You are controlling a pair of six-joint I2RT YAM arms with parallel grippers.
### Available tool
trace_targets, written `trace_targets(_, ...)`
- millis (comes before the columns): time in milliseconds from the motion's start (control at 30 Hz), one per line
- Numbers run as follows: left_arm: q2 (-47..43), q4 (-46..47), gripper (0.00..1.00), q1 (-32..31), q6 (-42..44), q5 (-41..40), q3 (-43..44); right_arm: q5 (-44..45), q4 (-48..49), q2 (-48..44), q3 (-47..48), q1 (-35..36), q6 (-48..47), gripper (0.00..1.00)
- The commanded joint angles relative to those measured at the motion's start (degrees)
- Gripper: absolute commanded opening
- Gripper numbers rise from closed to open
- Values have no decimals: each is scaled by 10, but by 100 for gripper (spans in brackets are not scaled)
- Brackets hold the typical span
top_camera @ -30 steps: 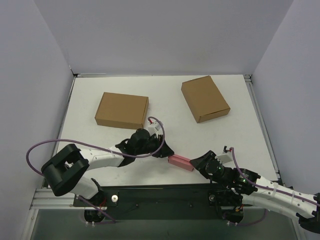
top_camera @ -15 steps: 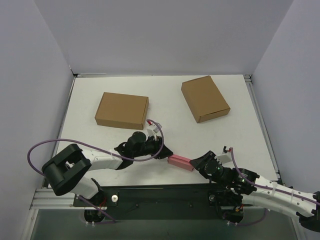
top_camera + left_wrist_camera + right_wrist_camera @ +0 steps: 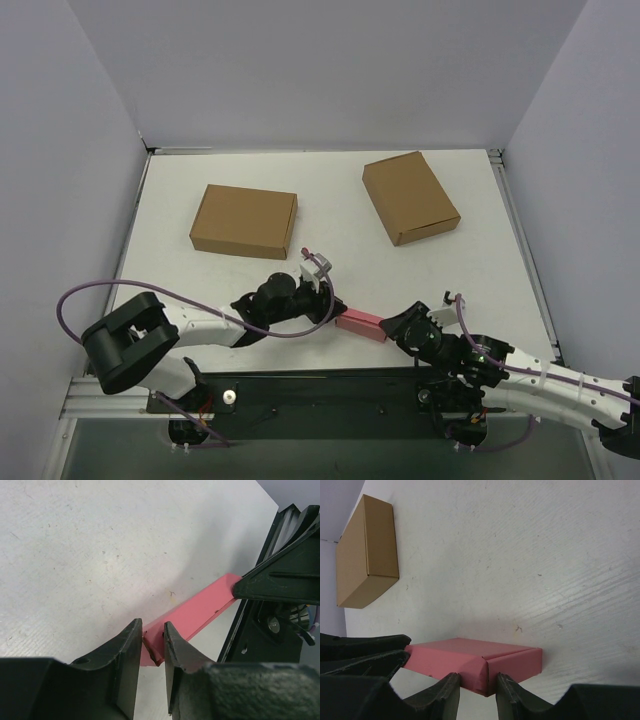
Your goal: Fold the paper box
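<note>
The paper box (image 3: 360, 323) is a small closed pink box held up off the table near its front edge, between my two grippers. My left gripper (image 3: 335, 311) is at its left end; in the left wrist view the jaws (image 3: 152, 645) pinch a corner of the pink box (image 3: 200, 611). My right gripper (image 3: 393, 328) is at its right end; in the right wrist view its fingertips (image 3: 476, 686) close on the near corner of the box (image 3: 470, 657). Each gripper's black fingers show in the other's wrist view.
Two larger brown cardboard boxes lie closed farther back: one at left centre (image 3: 244, 220), one at the back right (image 3: 410, 197). The left one also shows in the right wrist view (image 3: 367, 550). The black base rail (image 3: 320, 385) runs along the table's near edge.
The left arm's wrist has turned while its jaws stay at the box's left end. The box and the right gripper have barely moved.
</note>
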Motion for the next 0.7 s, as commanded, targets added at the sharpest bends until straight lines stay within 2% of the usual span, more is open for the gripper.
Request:
trace_targets(0, 28, -92, 33, -46, 57, 0, -43, 0, -95, 37, -35, 4, 0, 33)
trace_targets(300, 58, -94, 34, -77, 71, -53, -66, 9, -98, 72, -22, 11, -7, 34)
trace_targets(367, 60, -94, 34, -80, 65, -53, -64, 12, -98, 71, -14, 12, -12, 37)
trace_targets(567, 63, -105, 29, -85, 64, -58, -60, 32, -130, 6, 30, -2, -53, 50)
trace_targets(667, 65, -106, 29, -87, 65, -58, -59, 13, -134, -32, 37, -35, -78, 50)
